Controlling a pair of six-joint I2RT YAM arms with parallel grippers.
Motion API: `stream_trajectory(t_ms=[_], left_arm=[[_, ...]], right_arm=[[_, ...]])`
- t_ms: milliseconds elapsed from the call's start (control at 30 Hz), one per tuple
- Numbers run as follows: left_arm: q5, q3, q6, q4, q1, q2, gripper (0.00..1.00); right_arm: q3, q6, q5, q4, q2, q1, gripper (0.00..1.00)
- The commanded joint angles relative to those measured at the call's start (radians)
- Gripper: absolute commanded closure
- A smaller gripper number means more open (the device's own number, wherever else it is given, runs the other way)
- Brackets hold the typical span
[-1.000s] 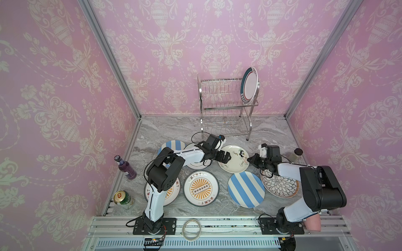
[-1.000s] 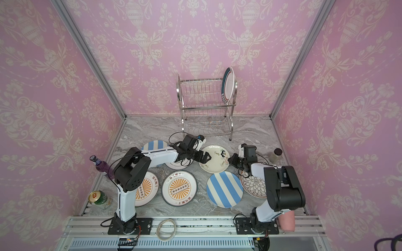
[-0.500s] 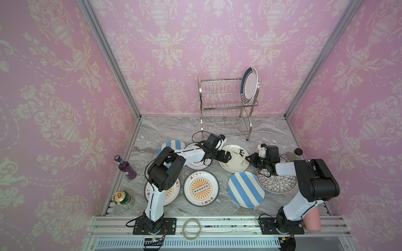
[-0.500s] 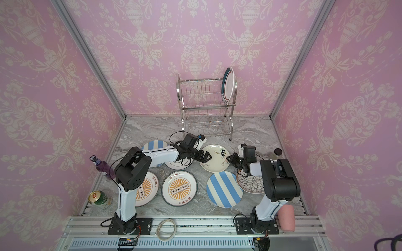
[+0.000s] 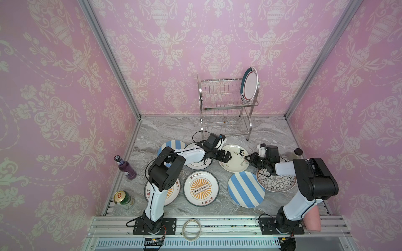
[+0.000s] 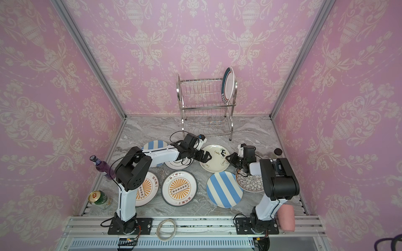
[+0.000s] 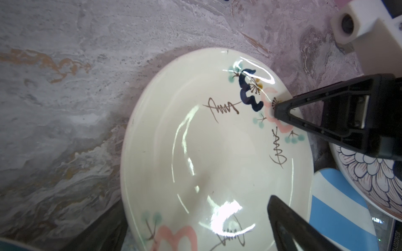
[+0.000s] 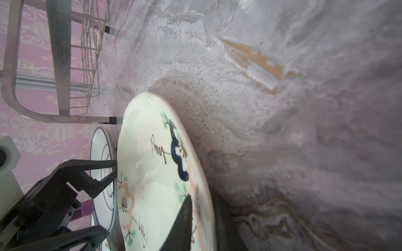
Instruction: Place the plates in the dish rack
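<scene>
A cream doodled plate lies flat on the marble floor, in front of the dish rack. My left gripper is open at the plate's left rim. In the left wrist view one finger is over the plate, and the other is dark beside its edge. My right gripper is at the plate's right rim. Its jaws are slightly apart, with one finger on top and the rim between them. A teal-rimmed plate stands in the rack's top tier at its right end. Several other plates lie flat nearby.
A blue-striped plate, a petal plate and two sunburst plates lie towards the front. Another striped plate and a white one lie under the left arm. A purple bottle and a can stand at the left. A jar stands at the right.
My right gripper has moved slightly left at the cream plate's right rim, and its jaws have parted a little. The left arm has hardly moved.
</scene>
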Motion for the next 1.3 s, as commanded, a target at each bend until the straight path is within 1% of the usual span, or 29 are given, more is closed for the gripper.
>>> stream_trajectory(t_ms=[0, 67, 167, 467, 600, 767, 933, 1133, 1267], left_arm=[[0.069, 0.033, 0.018, 0.008, -0.019, 0.005, 0.01], [0.072, 0.031, 0.02, 0.009, -0.02, 0.004, 0.01], [0.075, 0.026, 0.017, 0.015, -0.019, 0.004, 0.01], [0.073, 0.012, 0.016, 0.024, -0.02, -0.007, 0.01], [0.079, 0.015, 0.015, 0.028, -0.02, -0.008, 0.01], [0.089, 0.015, 0.006, 0.038, -0.021, -0.01, 0.01], [0.09, 0.01, 0.007, 0.038, -0.026, -0.01, 0.01], [0.092, 0.006, 0.008, 0.044, -0.026, -0.009, 0.01], [0.09, 0.007, 0.009, 0.045, -0.026, -0.009, 0.01]], right_arm=[[0.022, -0.024, -0.046, -0.06, -0.026, 0.013, 0.79], [0.027, -0.055, -0.025, -0.115, -0.052, 0.014, 0.79], [0.024, -0.072, -0.009, -0.147, -0.078, 0.014, 0.79], [0.013, -0.036, -0.04, -0.071, -0.049, 0.014, 0.8], [0.016, -0.038, -0.04, -0.078, -0.054, 0.014, 0.79], [0.02, -0.068, -0.012, -0.15, -0.092, 0.016, 0.74], [0.023, -0.072, -0.002, -0.178, -0.117, 0.018, 0.71], [0.038, -0.081, 0.0, -0.203, -0.118, 0.028, 0.68], [0.067, -0.102, 0.001, -0.249, -0.115, 0.045, 0.63]])
